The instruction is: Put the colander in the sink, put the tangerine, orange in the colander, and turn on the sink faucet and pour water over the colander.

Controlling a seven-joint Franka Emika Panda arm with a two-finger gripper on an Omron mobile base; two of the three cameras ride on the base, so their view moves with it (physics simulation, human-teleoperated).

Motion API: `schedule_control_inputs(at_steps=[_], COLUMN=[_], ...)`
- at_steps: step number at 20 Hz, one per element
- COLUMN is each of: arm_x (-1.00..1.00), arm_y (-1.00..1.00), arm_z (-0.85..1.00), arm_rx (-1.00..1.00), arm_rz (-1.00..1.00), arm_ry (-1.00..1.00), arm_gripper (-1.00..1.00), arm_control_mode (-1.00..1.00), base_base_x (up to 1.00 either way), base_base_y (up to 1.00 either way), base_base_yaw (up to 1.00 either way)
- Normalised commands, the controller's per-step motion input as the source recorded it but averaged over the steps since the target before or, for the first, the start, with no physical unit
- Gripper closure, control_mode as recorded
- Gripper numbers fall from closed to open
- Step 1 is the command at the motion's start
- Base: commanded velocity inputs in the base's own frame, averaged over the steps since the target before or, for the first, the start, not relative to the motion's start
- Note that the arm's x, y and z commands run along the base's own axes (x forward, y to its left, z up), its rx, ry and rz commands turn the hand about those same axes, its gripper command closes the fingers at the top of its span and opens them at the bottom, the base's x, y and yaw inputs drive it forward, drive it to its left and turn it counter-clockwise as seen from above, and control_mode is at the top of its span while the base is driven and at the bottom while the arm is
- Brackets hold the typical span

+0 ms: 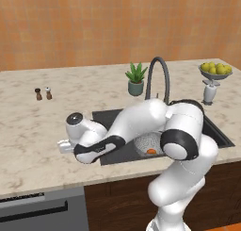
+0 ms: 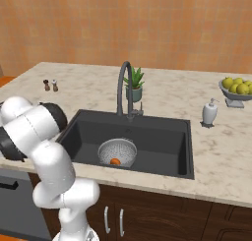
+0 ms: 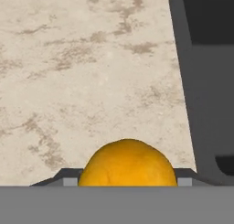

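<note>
The grey colander (image 1: pixel 145 141) (image 2: pixel 117 150) sits in the dark sink (image 1: pixel 106 117) (image 2: pixel 157 136), below the tall faucet (image 1: pixel 157 74) (image 2: pixel 122 87). A small deep-orange fruit, the tangerine (image 1: pixel 151 151) (image 2: pixel 115 161), lies inside the colander. My arm reaches left over the counter, with the gripper (image 1: pixel 62 146) low just left of the sink's edge. In the hand view the gripper (image 3: pixel 127 179) is shut on the yellow-orange orange (image 3: pixel 128 163), which sits between the two fingertips (image 3: pixel 68 179) above the marble counter.
A potted plant (image 1: pixel 136 79) (image 2: pixel 134 85) stands behind the faucet. Salt and pepper shakers (image 1: pixel 43 94) (image 2: pixel 50 85) are at the back left. A soap dispenser (image 1: pixel 210 91) (image 2: pixel 209 112) and a footed fruit bowl (image 1: pixel 215 70) (image 2: pixel 238 90) stand right of the sink.
</note>
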Motion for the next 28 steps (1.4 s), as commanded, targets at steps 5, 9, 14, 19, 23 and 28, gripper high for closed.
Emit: schedule_control_inputs(at_steps=[5,9,14,19,23,28], arm_x=[0.01,0.00,0.04,0.21,0.45,0.45], arm_y=[-0.59,-0.73,-0.81,-0.80,-0.60,-0.47], arm_z=[0.44,0.27,0.16,0.04,0.00,-0.09], arm_rx=[0.00,0.00,0.00,0.00,-0.06,-0.17], arm_rz=[-0.46,-0.46,-0.43,-0.33,-0.39,-0.27], arm_ry=[0.02,0.06,0.16,0.15,0.03,0.00], arm_gripper=[1.00,1.00,1.00,1.00,1.00,1.00], arm_control_mode=[-1.00,-1.00,-1.00,-1.00,-1.00,-1.00], base_base_x=[0.00,0.00,0.00,0.00,0.00,0.00], base_base_y=[0.00,0.00,0.00,0.00,0.00,0.00], base_base_yaw=[0.00,0.00,0.00,0.00,0.00,0.00])
